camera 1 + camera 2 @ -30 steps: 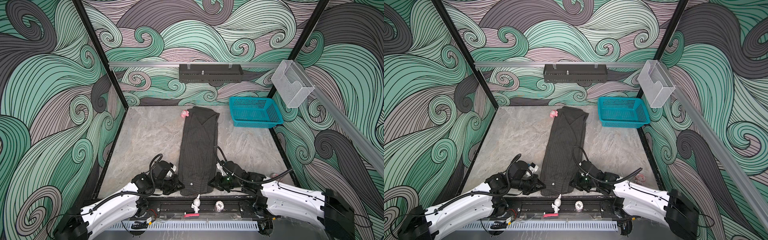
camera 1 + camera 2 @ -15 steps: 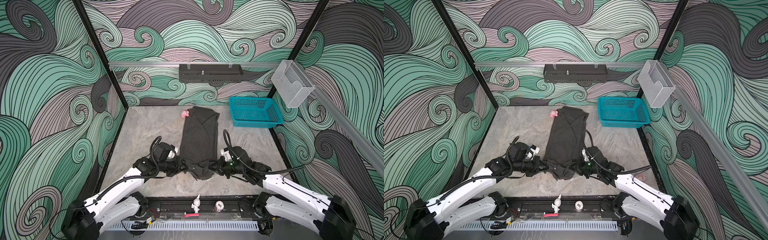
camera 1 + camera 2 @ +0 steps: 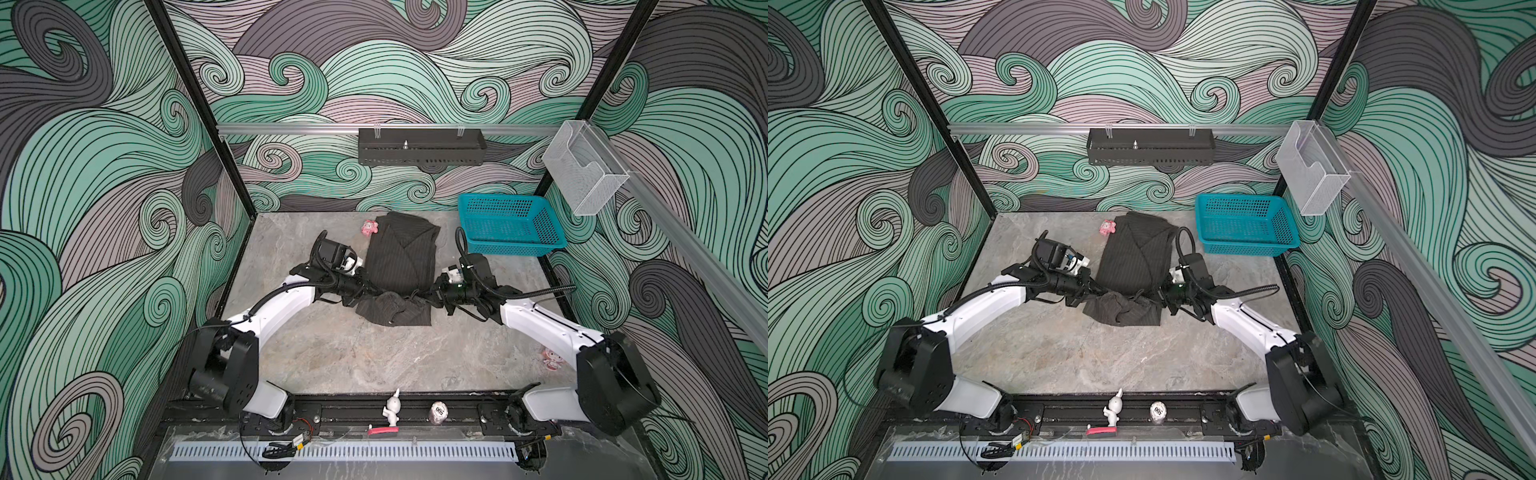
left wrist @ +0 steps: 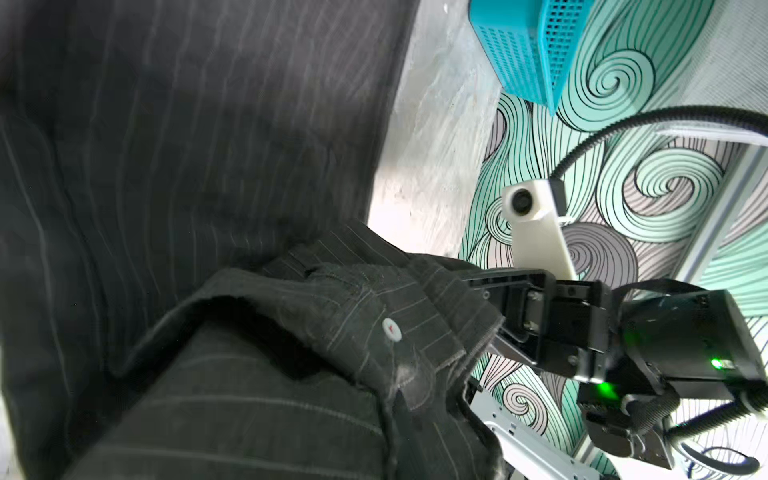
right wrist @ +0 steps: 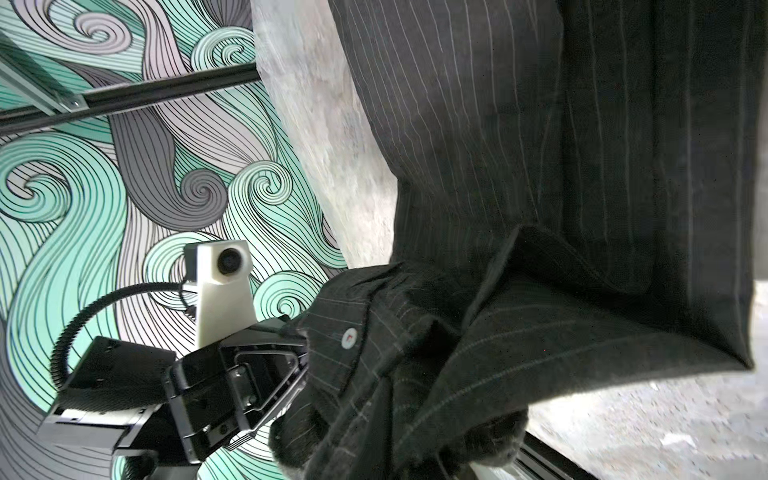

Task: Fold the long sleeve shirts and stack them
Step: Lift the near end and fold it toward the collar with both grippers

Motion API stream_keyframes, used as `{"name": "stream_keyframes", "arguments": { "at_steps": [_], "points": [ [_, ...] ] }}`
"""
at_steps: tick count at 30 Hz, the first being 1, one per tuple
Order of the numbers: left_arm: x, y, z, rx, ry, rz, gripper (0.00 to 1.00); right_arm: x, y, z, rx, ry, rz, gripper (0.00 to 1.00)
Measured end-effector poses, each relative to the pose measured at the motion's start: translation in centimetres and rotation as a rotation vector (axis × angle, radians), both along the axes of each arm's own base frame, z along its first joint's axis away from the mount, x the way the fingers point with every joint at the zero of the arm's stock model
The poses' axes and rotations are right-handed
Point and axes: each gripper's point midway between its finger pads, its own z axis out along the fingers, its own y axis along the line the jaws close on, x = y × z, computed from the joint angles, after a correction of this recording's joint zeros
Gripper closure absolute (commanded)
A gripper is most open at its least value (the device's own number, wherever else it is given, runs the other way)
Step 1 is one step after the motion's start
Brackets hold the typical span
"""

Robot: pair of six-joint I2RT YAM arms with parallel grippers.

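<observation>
1. The table (image 3: 340, 353) is a grey, marbled, stone-look slab.
2. The walls (image 3: 104, 166) close it in on three sides. They carry a swirling wave print in teal, mauve and dark grey, with black posts at the corners.
3. An aluminium rail (image 3: 291, 129) crosses the back wall at 12 o'clock, and a black shelf (image 3: 419, 147) hangs from it.
4. A clear holder (image 3: 582, 174) hangs on the side wall toward 2 o'clock.
5. A teal mesh basket (image 3: 515, 248) sits in the table corner at 1 o'clock, apart from the shirt.
6. The shirt (image 3: 401, 257), dark with pale pinstripes, lies from the table's centre toward 12 o'clock. Its near end is raised and bunched, with a flap hanging beneath.
7. In both top views the left gripper (image 3: 368, 291) is clenched on that raised end from the 9 o'clock side. The right gripper (image 3: 428, 293) is clamped on it from the 3 o'clock side.
8. A pink toy (image 3: 368, 227) lies just beside the shirt's far end at 11 o'clock. A pink figure (image 3: 552, 358) sits at the table edge at 4 o'clock.
9. At 6 o'clock, on the black base rail, stand a rabbit figurine (image 3: 391, 411) and a small capsule (image 3: 438, 412). A red strip (image 3: 382, 431) lies just in front of them.
10. The capsule bears three digits, a 5 and two 0s.
11. A white button (image 4: 391, 329) on the held hem has a tiny red mark, too small to read.
</observation>
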Motion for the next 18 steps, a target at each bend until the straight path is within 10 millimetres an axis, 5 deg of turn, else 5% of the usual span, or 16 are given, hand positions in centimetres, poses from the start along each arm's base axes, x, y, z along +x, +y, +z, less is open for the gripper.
{"name": "stream_keyframes", "arguments": {
  "at_steps": [13,18],
  "points": [
    [8.9,-1.1,1.1,-0.05,-0.052,0.002,1.0,8.4,-2.6,-0.2,0.083,-0.007,-0.107,1.0],
    [10.9,-1.9,-0.6,-0.052,-0.027,-0.005,1.0,11.5,-3.6,0.0,0.098,-0.021,-0.137,1.0]
  ]
}}
